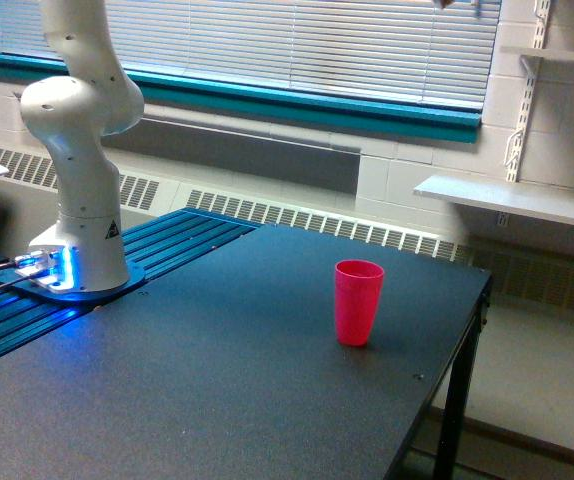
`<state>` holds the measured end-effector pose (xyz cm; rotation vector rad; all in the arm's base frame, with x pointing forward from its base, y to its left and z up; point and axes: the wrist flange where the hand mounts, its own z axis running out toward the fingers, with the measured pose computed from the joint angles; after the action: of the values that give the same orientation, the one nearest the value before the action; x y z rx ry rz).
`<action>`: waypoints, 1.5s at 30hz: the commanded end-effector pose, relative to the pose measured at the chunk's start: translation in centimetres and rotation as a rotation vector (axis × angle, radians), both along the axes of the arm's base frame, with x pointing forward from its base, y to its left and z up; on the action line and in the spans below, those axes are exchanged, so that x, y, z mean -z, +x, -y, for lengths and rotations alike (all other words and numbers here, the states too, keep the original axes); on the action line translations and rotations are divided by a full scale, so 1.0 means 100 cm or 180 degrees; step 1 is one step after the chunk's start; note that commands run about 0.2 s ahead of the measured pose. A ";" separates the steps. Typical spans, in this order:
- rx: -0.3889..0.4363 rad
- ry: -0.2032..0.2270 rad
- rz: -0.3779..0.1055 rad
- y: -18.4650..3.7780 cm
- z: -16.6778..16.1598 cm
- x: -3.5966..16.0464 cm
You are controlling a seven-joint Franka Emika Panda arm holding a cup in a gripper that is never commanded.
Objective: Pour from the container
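My end effector is out of frame, so its grip is unknowable; a red cup point(358, 301) stands upright right of centre on the table point(217, 390).

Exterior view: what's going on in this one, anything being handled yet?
Not that this frame shows. The white robot arm rises from its base at the exterior view's left and leaves the top of the picture, so its gripper and whatever it holds are out of sight. A red cup stands upright and alone on the dark table, towards the exterior view's right. No clear container is visible and nothing is being poured in view.
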<state>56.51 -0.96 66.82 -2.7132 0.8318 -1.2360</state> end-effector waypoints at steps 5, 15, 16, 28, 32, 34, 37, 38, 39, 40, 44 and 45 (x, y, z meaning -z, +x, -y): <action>0.0093 0.0011 0.0003 -0.036 -0.011 0.004; 0.0222 0.0062 0.0006 -0.076 -0.014 0.025; 0.0238 0.0049 -0.0010 -0.080 -0.016 0.029; 0.0302 0.0093 -0.0206 -0.102 -0.024 0.071; 0.0293 0.0127 -0.0286 -0.105 -0.026 0.086; 0.0290 0.0139 -0.0327 -0.105 -0.027 0.093; 0.0307 0.0151 -0.0386 -0.107 -0.028 0.103; 0.0309 0.0145 -0.0405 -0.107 -0.029 0.106; 0.0315 0.0137 -0.0421 -0.108 -0.029 0.108; 0.0330 0.0135 -0.0436 -0.109 -0.030 0.111; 0.0365 0.0164 -0.0502 -0.114 -0.028 0.121; 0.0374 0.0151 -0.0524 -0.115 -0.029 0.123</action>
<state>45.57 1.51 54.99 -2.8028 1.0031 -1.0217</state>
